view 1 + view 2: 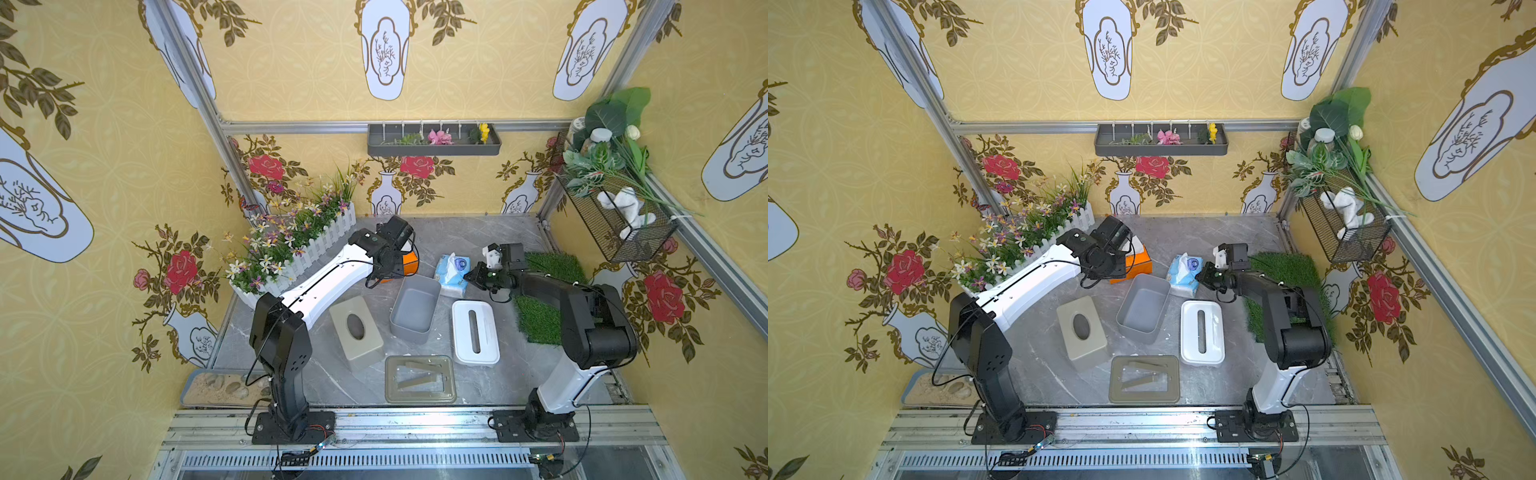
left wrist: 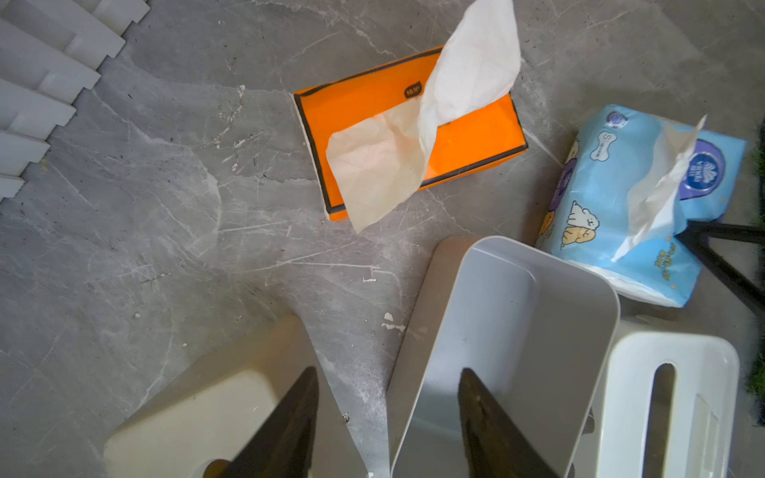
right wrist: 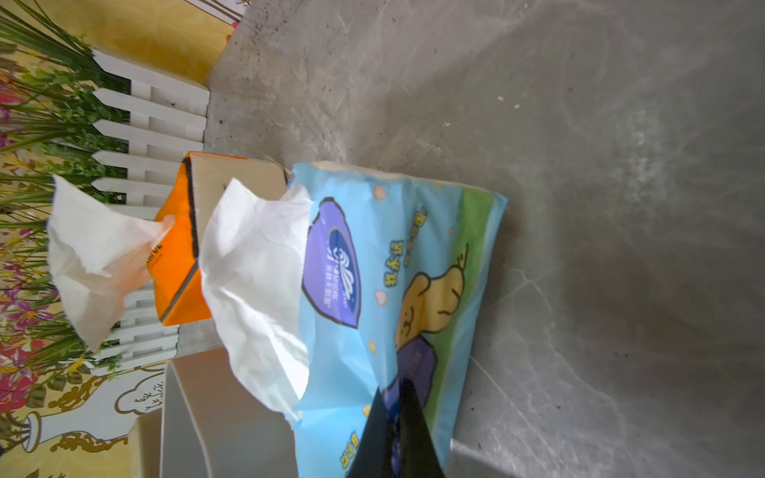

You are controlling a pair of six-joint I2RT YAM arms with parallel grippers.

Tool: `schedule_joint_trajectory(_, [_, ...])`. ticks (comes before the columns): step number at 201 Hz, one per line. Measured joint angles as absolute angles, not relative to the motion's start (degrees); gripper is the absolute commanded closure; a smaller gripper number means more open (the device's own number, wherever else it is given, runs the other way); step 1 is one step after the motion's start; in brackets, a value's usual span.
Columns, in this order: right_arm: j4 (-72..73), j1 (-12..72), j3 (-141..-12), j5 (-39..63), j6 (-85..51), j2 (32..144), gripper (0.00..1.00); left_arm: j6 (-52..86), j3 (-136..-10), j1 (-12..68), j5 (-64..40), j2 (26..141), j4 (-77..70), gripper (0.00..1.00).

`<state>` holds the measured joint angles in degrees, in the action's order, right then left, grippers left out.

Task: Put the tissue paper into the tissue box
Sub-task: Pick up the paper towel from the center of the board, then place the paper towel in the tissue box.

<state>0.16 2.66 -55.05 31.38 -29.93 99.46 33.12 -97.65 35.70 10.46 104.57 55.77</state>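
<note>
The right gripper (image 3: 393, 391) has its two black fingers pinched together on the wrapper of the blue tissue pack (image 3: 414, 269), at the pack's near edge. The finger bases are cut off by the frame. Whether the pack is lifted cannot be told. A white tissue (image 3: 256, 269) sticks up from the pack just past the fingertips.

Just beside the pack, farther from this gripper, stands the open grey tissue box (image 1: 415, 307).

The left gripper (image 2: 388, 372) hangs with fingers spread, gripping nothing. One tip is over the grey box and the other over a tan box (image 2: 198, 414). Beyond its tips lies an orange tissue pack (image 2: 352, 103), largely hidden behind this arm's wrist in the top left view.

A white slotted lid (image 1: 475, 332) and a green turf mat (image 1: 552, 266) lie near the right arm. Everything rests on a grey marble tabletop (image 1: 457, 232), enclosed by yellow floral wallpaper (image 1: 291, 83).
</note>
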Motion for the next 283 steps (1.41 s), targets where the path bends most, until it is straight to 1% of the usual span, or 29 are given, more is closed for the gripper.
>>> schedule_joint_trajectory(55, [-0.27,2.42,-55.16,31.40,-32.82,92.05,1.00,33.10,-93.43,35.68,10.50,102.59,54.59,0.44])
schedule_joint_trajectory(88, [-2.48,2.81,-55.46,31.42,-33.65,84.16,1.00,33.45,-91.07,35.68,10.70,101.41,53.89,0.44])
schedule_joint_trajectory(115, [-5.43,6.00,-55.31,30.92,-34.52,77.41,1.00,33.89,-90.15,35.66,11.25,100.31,52.93,0.44])
schedule_joint_trajectory(136, [-6.50,10.94,-54.13,29.54,-36.07,74.30,1.00,33.89,-89.80,35.51,12.03,99.79,52.21,0.44])
schedule_joint_trajectory(168, [-7.68,21.02,-51.57,25.82,-38.44,74.15,1.00,34.15,-88.40,33.87,12.64,97.60,51.00,0.43])
schedule_joint_trajectory(186, [-5.85,25.10,-49.39,23.90,-40.21,74.85,1.00,34.79,-86.00,32.01,12.29,94.94,50.24,0.42])
schedule_joint_trajectory(224, [-0.95,28.93,-45.15,19.11,-44.36,77.76,1.00,36.05,-82.02,29.23,11.05,90.72,48.66,0.43])
schedule_joint_trajectory(253, [2.57,30.89,-43.31,16.86,-47.22,79.90,1.00,36.25,-81.87,29.19,9.98,90.78,48.49,0.43])
schedule_joint_trajectory(283, [2.96,33.78,-42.02,13.61,-49.45,79.02,1.00,36.25,-81.87,29.15,9.56,91.48,48.47,0.43])
